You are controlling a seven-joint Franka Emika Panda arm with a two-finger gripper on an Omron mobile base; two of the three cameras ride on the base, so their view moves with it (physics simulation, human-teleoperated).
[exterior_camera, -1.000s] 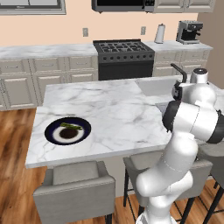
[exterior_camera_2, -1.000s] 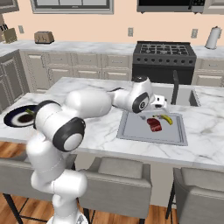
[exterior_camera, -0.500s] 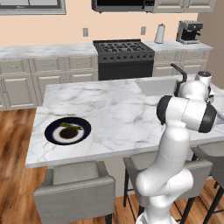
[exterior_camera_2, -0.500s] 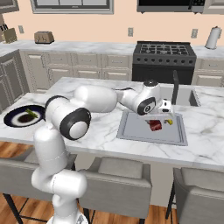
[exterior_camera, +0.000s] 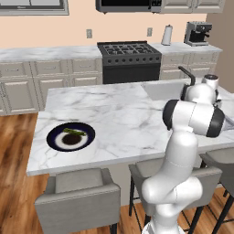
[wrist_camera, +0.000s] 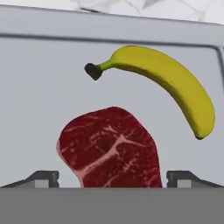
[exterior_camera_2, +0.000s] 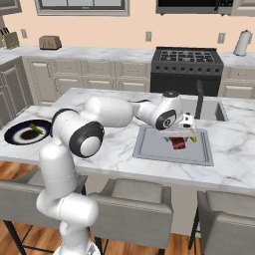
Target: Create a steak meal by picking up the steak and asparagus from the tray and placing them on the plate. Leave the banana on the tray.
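Now we hold our gripper (wrist_camera: 112,178) spread wide just above the steak (wrist_camera: 109,148) on the tray (exterior_camera_2: 149,149); beyond it the banana (wrist_camera: 168,83) lies near the tray's far rim. The asparagus (exterior_camera: 74,132) rests on the plate (exterior_camera: 55,132) near the island's left edge.

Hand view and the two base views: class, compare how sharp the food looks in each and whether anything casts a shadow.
Hand view: steak marbling and banana crisp, no clear shadows on the tray. Right base view: steak a small dark-red blob under the gripper. Left base view: asparagus on the plate a thin smear.
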